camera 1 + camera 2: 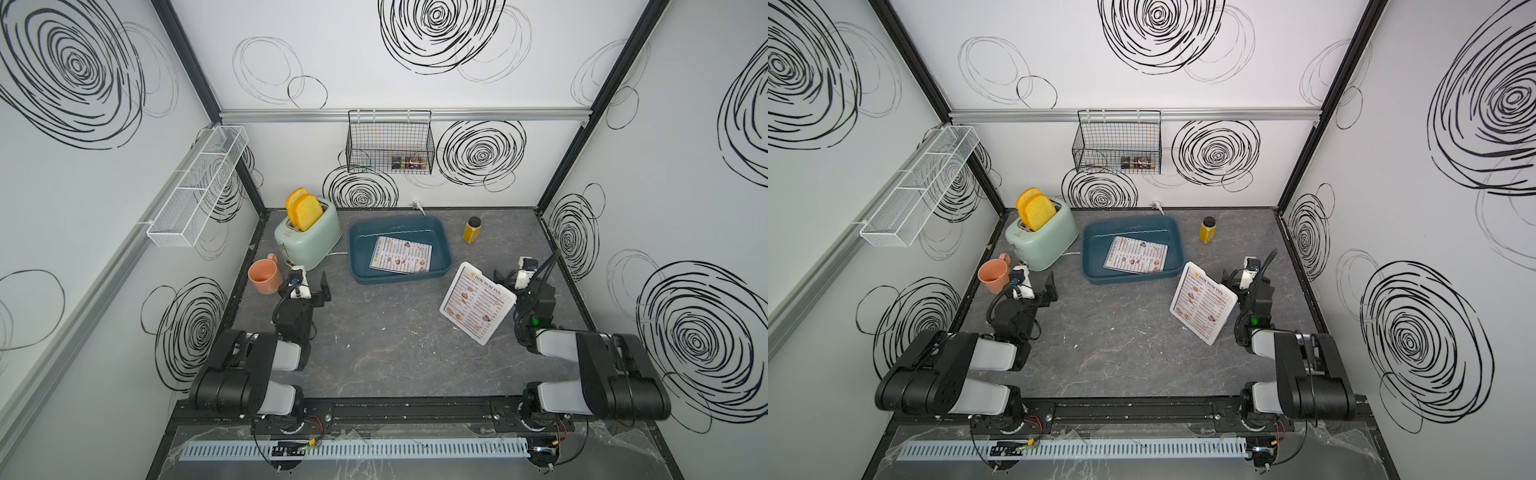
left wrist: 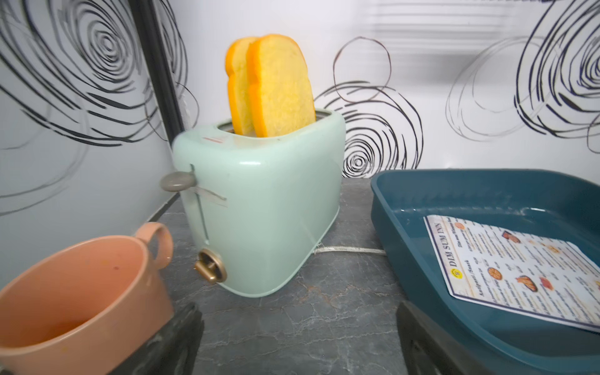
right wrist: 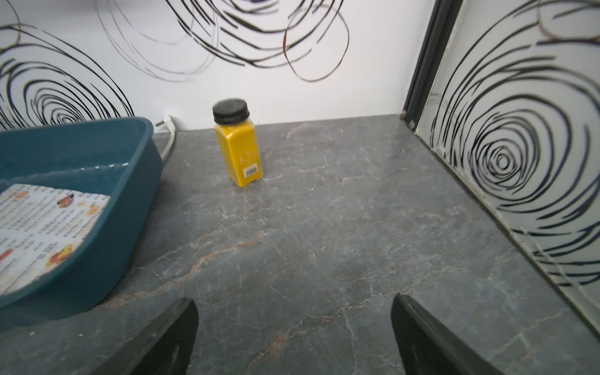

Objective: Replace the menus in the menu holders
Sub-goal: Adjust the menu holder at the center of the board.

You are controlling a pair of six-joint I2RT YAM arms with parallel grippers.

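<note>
- Left gripper (image 2: pixel 297 311) is hanging released and empty, near the cup (image 1: pixel 264 276) and the toaster (image 1: pixel 309 239). Right gripper (image 3: pixel 292 302) is gaping too, gripping nothing, just beside the menu holder (image 1: pixel 498 322).
- Holder is leaning on the table near the tray (image 1: pixel 363 249), carrying one menu (image 1: pixel 477 305). The spare menu (image 1: pixel 401 260) is lying loose in the tray.
- Risk: the right arm is sitting close enough that a swing is likely tipping the light stand.
- Risk: pulling the sheet with the stand unbraced is probably dragging it along.
- Risk: the spare is lying flat and thin, with tray walls crowding the fingers, so slips or creasing are likely.
- Risk: the sheets are looking identical, inviting a mix-up.
- Containers: the toaster is holding two bread slices (image 1: pixel 305 210). The cup is looking empty. The capped bottle (image 1: pixel 471 229) is showing yellow fill. The wire basket (image 1: pixel 390 143) is holding small dark items, too small to identify.
</note>
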